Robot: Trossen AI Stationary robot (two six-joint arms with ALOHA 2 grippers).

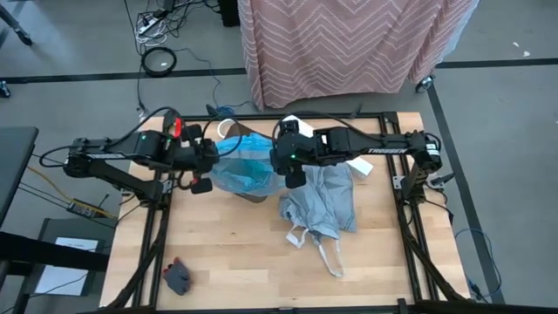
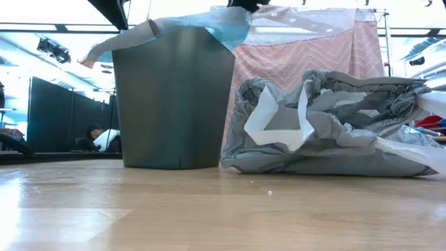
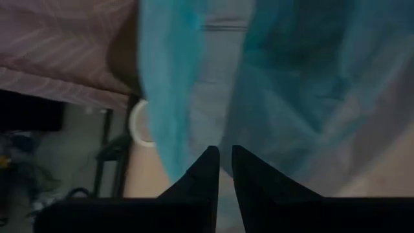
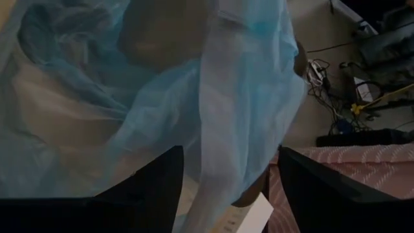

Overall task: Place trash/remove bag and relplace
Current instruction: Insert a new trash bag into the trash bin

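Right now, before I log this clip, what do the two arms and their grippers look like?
Both arms are dark, nearly black, jointed links. The left arm carries a red patch near its wrist and small green lights; the right arm has white lettering along its forearm and a green light. The left gripper has tapered, pointed black fingers; the right gripper has the same fingers, spread wider apart.

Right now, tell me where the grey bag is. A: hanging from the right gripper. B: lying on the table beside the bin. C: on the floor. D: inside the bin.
B: the grey bag lies crumpled on the table next to the bin, which now has the blue bag in it, with both the left gripper and the right gripper at the bin's rim.
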